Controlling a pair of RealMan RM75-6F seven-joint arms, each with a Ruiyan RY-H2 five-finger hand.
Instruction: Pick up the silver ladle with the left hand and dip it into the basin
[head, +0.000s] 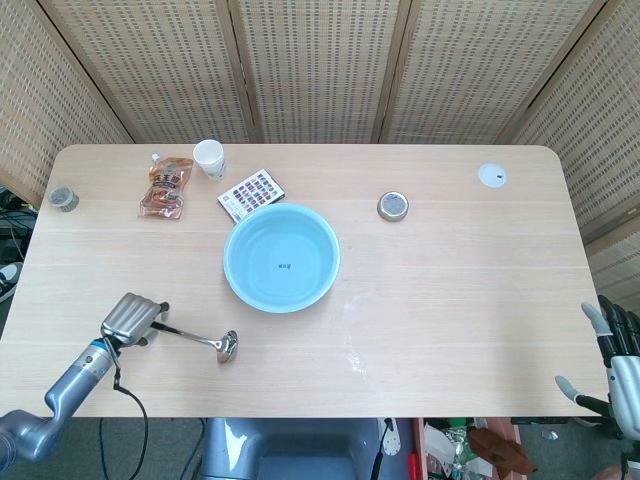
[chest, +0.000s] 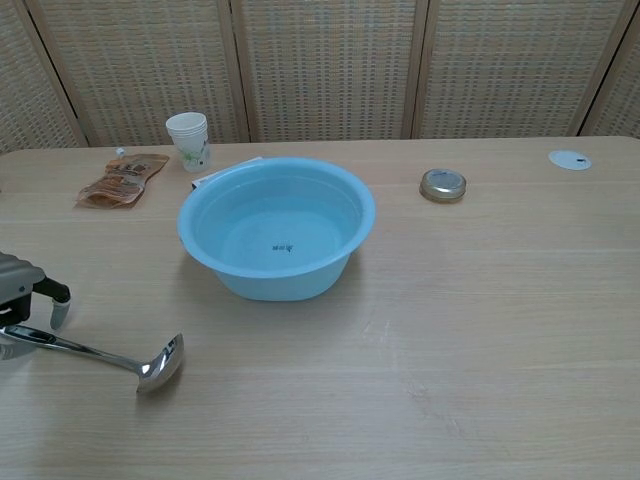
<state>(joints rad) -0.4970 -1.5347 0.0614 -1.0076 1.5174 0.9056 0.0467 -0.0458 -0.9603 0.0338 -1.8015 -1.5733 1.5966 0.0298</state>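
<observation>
Ladle (head: 195, 339) lies on the desk (head: 450, 300) at lower left, below the basin (head: 281, 257). It looks stiff, light and slippery, so I would take the handle end. Left hand (head: 130, 318) is over that end; whether it grips, I cannot tell. Right hand (head: 615, 360) holds nothing, fingers apart. One ladle, one basin.

Well beyond the left hand (head: 131, 318) lie a snack pouch (head: 166, 187), paper cup (head: 209, 158), perhaps a card (head: 251, 194), and a tin (head: 392, 206).
</observation>
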